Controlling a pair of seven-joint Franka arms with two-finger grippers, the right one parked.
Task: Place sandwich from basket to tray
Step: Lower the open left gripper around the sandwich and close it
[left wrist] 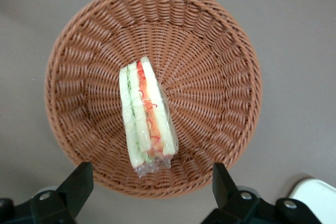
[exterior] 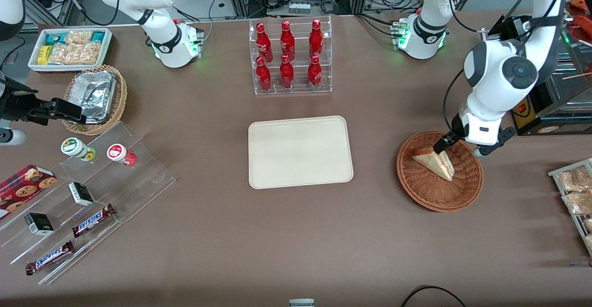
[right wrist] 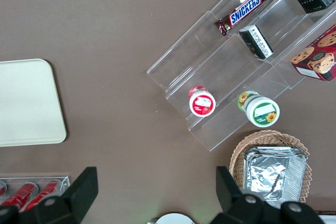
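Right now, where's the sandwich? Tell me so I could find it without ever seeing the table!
Find the flat cream tray mid-table, then look toward the working arm's end for a round reddish-brown wicker basket. The sandwich lies in it, with the open end effector just above. It's the only white bread wedge, striped red and green along its cut edge.

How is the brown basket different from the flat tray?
The basket is round, woven and reddish-brown; the tray is rectangular, smooth and cream. The basket holds the sandwich, with the gripper open just above it; the tray holds nothing yet. Both sit on the table and have low rims.
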